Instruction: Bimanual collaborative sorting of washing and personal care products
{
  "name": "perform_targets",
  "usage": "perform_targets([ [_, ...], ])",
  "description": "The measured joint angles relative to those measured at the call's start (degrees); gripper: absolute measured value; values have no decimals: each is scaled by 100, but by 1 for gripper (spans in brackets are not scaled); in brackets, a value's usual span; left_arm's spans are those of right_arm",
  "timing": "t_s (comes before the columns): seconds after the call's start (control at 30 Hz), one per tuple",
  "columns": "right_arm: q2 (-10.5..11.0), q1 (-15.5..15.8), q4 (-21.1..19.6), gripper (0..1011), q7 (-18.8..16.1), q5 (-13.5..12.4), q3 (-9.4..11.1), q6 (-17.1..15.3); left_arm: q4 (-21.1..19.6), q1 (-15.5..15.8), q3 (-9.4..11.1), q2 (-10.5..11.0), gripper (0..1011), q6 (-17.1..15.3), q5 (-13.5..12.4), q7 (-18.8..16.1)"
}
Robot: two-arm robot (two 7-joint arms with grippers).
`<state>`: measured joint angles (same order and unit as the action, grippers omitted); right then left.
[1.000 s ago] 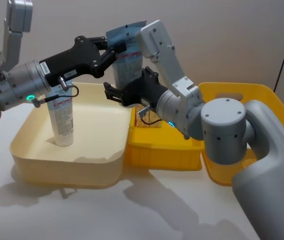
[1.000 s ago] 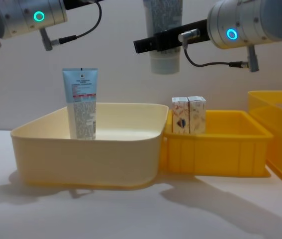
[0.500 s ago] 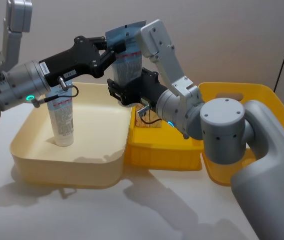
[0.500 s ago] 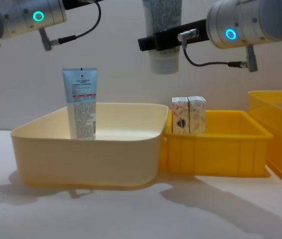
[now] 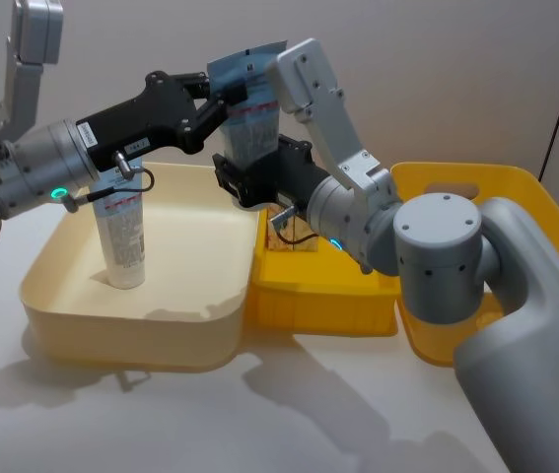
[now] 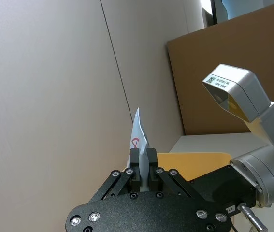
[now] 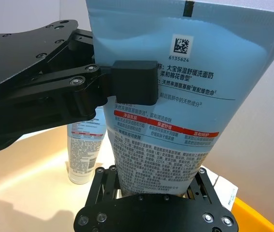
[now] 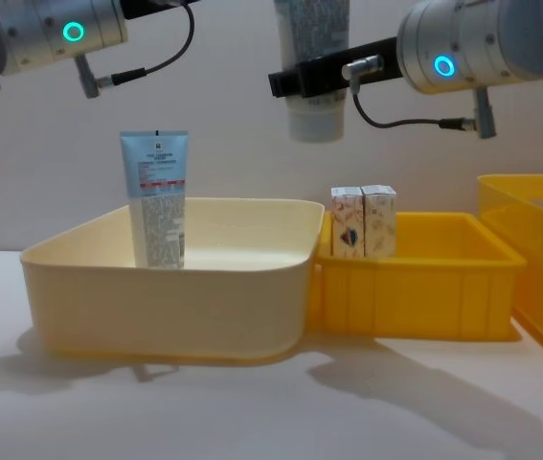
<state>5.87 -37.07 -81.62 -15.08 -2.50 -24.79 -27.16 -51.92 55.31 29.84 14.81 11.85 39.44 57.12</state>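
Head view shows the left gripper [image 5: 222, 99] pinching the light-blue tube [image 5: 252, 118] high above the cream bin [image 5: 121, 315]; the right gripper [image 5: 235, 180] is closing on its lower part

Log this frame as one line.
phase: handover | left gripper: shut on held tube | right gripper: closing on it | standing tube: cream bin

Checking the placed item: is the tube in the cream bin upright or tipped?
Upright. The light-blue tube stands cap-down inside the cream bin, crimped end up, apart from the walls, with no gripper touching it.
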Motion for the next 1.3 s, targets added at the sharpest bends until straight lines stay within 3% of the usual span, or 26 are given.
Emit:
perform_targets([
  [0.33,-4,0,2,522,6,0,0,0,-1,0,0,1,88,1,0,-1],
  [1.3,-4,0,2,522,6,0,0,-1,-1,0,0,1,88,1,0,1],
])
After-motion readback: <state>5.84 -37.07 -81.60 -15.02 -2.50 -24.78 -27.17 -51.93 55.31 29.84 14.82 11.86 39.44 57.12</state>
